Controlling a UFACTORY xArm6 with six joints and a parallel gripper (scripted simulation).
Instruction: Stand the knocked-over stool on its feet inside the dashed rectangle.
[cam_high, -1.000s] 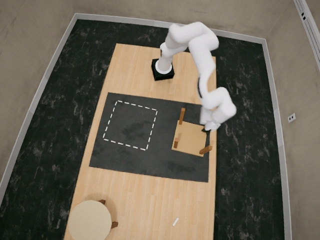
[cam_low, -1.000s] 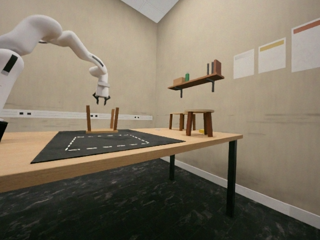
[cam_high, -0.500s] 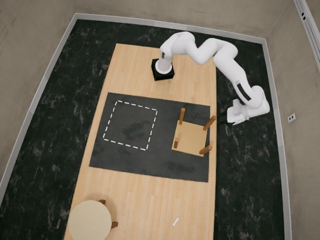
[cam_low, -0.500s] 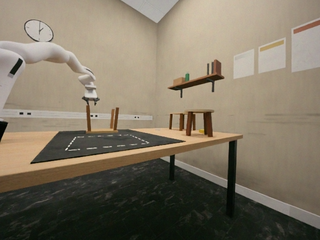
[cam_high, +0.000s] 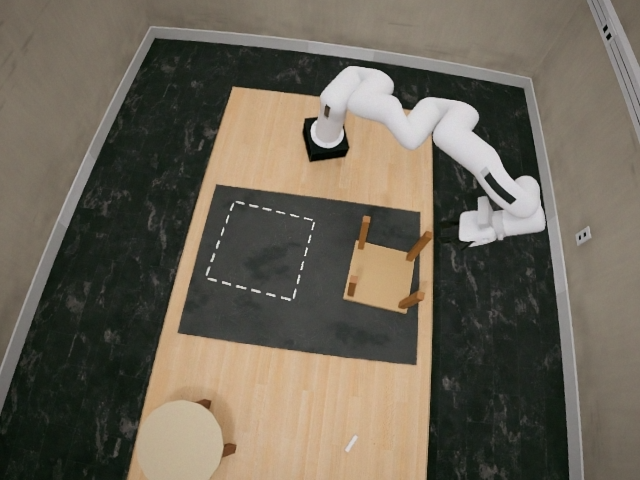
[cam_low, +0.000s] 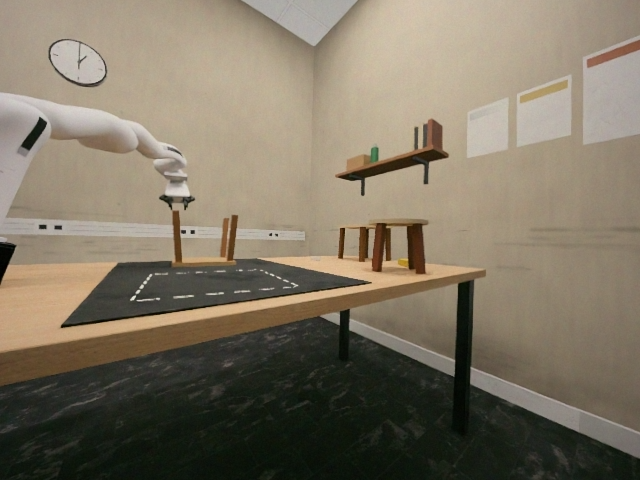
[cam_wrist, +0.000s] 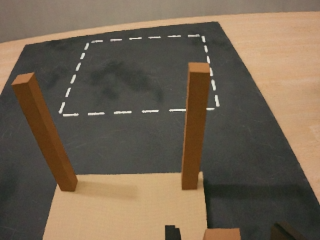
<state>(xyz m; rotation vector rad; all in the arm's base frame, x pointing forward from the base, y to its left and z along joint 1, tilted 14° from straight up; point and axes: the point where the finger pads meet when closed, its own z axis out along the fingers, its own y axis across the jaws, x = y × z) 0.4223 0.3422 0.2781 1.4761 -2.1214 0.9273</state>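
Observation:
The stool (cam_high: 381, 273) lies upside down on the right part of the black mat, its square light seat flat on the mat and its brown legs pointing up. It stands outside the dashed rectangle (cam_high: 261, 250), which lies to its left. In the side view the stool (cam_low: 204, 242) is behind the rectangle (cam_low: 214, 286). My gripper (cam_low: 176, 202) hangs just to the right of one leg, fingers partly open, holding nothing. In the wrist view the gripper (cam_wrist: 225, 232) has that leg's top between its dark fingertips, with the seat (cam_wrist: 127, 207) and the rectangle (cam_wrist: 140, 75) beyond.
A round-topped stool (cam_high: 180, 441) stands upright at the table's near left corner, and in the side view (cam_low: 398, 242) a second one stands behind it. A small white piece (cam_high: 351, 443) lies on the wood. The arm's base (cam_high: 325, 139) is behind the mat.

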